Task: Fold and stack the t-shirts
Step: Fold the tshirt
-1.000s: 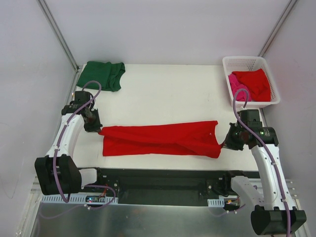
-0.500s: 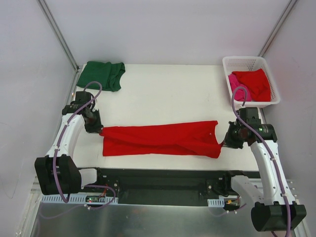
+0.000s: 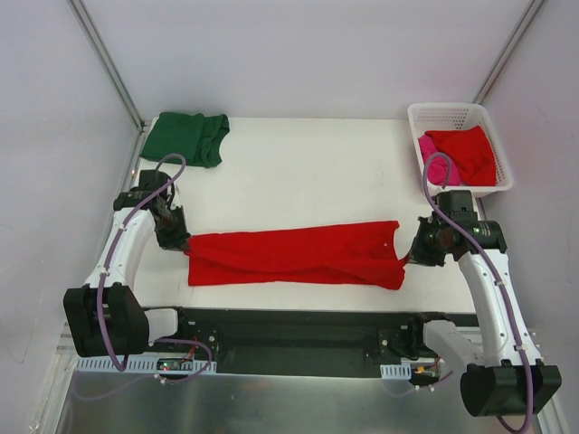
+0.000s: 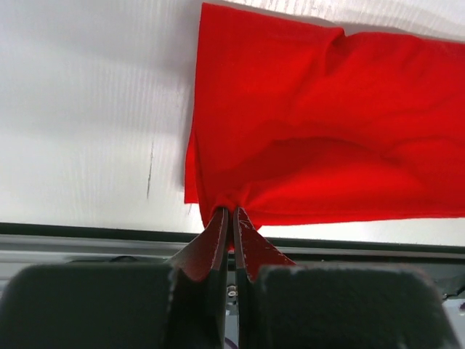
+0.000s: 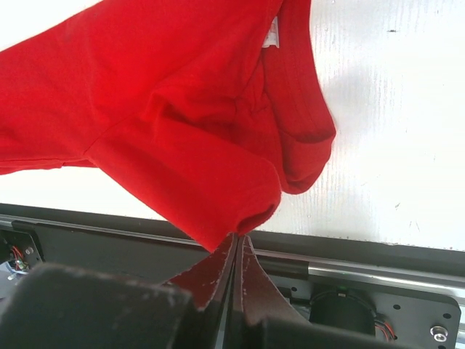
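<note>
A bright red t-shirt point(image 3: 294, 255) lies stretched in a long band across the near part of the white table point(image 3: 308, 172). My left gripper point(image 3: 184, 242) is shut on its left end, the cloth bunched at the closed tips point(image 4: 231, 212). My right gripper point(image 3: 406, 261) is shut on a folded sleeve edge at the right end point(image 5: 238, 234), lifting it slightly. A dark green t-shirt point(image 3: 187, 136) lies folded at the far left corner. Another red t-shirt point(image 3: 466, 152) and a pink one point(image 3: 431, 150) sit in the basket.
The white lattice basket point(image 3: 452, 114) stands at the far right corner. A black rail point(image 3: 298, 330) runs along the table's near edge, close under both grippers. Grey walls and metal posts close in the sides.
Both grippers have drifted slightly, still holding the shirt's ends. The red band has shifted a little with them.
</note>
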You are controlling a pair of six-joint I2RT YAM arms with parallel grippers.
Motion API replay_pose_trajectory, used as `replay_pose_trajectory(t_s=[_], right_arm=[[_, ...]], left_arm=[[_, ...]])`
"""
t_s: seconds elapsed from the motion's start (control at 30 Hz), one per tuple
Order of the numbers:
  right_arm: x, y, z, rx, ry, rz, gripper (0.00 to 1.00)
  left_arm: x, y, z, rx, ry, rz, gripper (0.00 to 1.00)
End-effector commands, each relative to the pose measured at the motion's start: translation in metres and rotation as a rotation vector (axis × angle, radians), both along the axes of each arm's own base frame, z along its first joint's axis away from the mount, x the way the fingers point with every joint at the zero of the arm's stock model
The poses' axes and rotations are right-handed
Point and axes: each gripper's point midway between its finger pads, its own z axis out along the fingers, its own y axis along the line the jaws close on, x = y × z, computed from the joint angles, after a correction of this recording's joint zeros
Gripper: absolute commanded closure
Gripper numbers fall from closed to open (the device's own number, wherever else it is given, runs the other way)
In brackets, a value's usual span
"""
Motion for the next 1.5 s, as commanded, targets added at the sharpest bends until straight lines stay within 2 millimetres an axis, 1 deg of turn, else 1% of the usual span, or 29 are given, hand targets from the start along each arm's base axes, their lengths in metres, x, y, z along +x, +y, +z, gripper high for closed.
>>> replay_pose_trajectory(t_s=[0.0,0.1,0.13,0.17,0.2,0.23,0.27,0.43,0.53,0.57,0.63,0.7,0.73,0.77,0.93,0.97,1.0,1.03,1.07,1.1,1.13,1.2,1.33,1.47], right_arm=[[0.008,0.001,0.012,-0.002,-0.041,0.016,0.99],[0.009,0.001,0.012,-0.003,-0.043,0.021,0.99],[0.009,0.001,0.011,-0.004,-0.042,0.018,0.99],[0.009,0.001,0.012,-0.003,-0.043,0.021,0.99],[0.009,0.001,0.011,-0.003,-0.040,0.021,0.99],[0.009,0.001,0.012,-0.002,-0.040,0.023,0.99],[0.010,0.001,0.012,-0.002,-0.043,0.021,0.99],[0.010,0.001,0.010,-0.001,-0.037,0.022,0.99],[0.009,0.002,0.008,0.006,-0.036,0.017,0.99],[0.009,0.002,0.007,0.006,-0.036,0.018,0.99],[0.009,0.003,0.007,0.008,-0.037,0.017,0.99],[0.008,0.003,0.006,0.007,-0.036,0.017,0.99],[0.008,0.003,0.007,0.008,-0.039,0.016,0.99],[0.008,0.002,0.006,0.007,-0.037,0.015,0.99],[0.009,0.003,0.005,0.011,-0.039,0.011,0.99],[0.009,0.003,0.005,0.012,-0.039,0.008,0.99],[0.009,0.003,0.006,0.011,-0.042,0.009,0.99],[0.009,0.003,0.006,0.010,-0.042,0.007,0.99],[0.009,0.002,0.006,0.009,-0.040,0.004,0.99],[0.008,0.003,0.006,0.009,-0.042,0.006,0.99],[0.008,0.002,0.007,0.010,-0.043,0.002,0.99],[0.007,0.003,0.007,0.012,-0.044,0.003,0.99],[0.004,0.002,0.008,0.009,-0.039,0.004,0.99],[0.001,0.003,0.007,0.017,-0.032,0.007,0.99]], left_arm=[[-0.006,-0.011,0.012,-0.048,0.018,-0.004,1.00],[-0.008,-0.015,0.017,-0.073,0.030,-0.016,0.92],[-0.011,-0.017,0.018,-0.085,0.043,-0.016,0.83],[-0.011,-0.018,0.019,-0.090,0.047,-0.017,0.69],[-0.010,-0.017,0.022,-0.086,0.042,-0.017,0.41],[-0.010,-0.017,0.024,-0.084,0.039,-0.013,0.01],[-0.013,-0.016,0.026,-0.080,0.038,-0.011,0.01],[-0.008,-0.013,0.036,-0.058,-0.005,-0.004,0.01],[-0.004,-0.015,0.035,-0.074,-0.010,-0.015,0.01],[-0.001,-0.019,0.034,-0.094,-0.014,-0.022,0.01],[0.008,-0.021,0.032,-0.107,-0.041,-0.034,0.01],[0.013,-0.027,0.030,-0.141,-0.056,-0.047,0.01],[0.020,-0.029,0.027,-0.150,-0.065,-0.047,0.01],[0.023,-0.032,0.026,-0.160,-0.069,-0.058,0.01],[0.038,-0.052,0.002,-0.231,-0.032,-0.108,0.01],[0.040,-0.055,0.001,-0.238,-0.028,-0.111,0.01],[0.041,-0.065,0.000,-0.247,-0.022,-0.139,0.01],[0.042,-0.070,-0.003,-0.255,-0.005,-0.147,0.01],[0.047,-0.075,0.000,-0.255,-0.012,-0.156,0.01],[0.047,-0.084,0.001,-0.255,-0.011,-0.184,0.01],[0.049,-0.088,-0.001,-0.252,-0.005,-0.195,0.01],[0.053,-0.098,0.004,-0.253,-0.015,-0.219,0.01],[0.055,-0.104,0.003,-0.253,-0.005,-0.226,0.01],[0.049,-0.105,-0.007,-0.246,0.021,-0.232,0.01]])
